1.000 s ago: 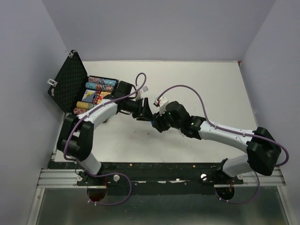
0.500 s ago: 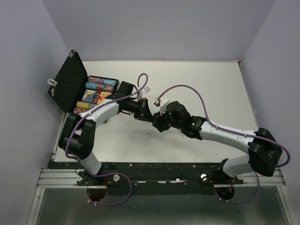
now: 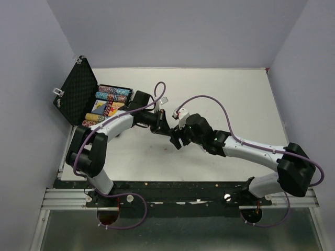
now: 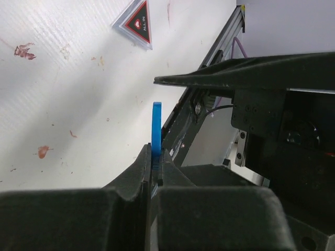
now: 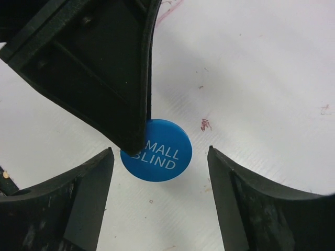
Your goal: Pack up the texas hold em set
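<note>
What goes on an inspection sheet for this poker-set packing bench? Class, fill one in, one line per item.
Surface: white table, reddish stains.
Job's things: black foam-lined case standing open, chips inside; triangular token flat on table.
Clutter: nothing seen.
Hands: left hand shut on blue disc, edge-on; right hand open, straddling disc.
Cables: purple cables loop along both arms.
Surroundings: pale walls; metal rail at near edge.

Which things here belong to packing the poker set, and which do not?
Belong: black hinged case with foam lid; multicoloured chip rows; blue round "SMALL BLIND" disc, held by left gripper; dark triangular "ALL IN" token.
Do not: purple cables; reddish stains on white table.
</note>
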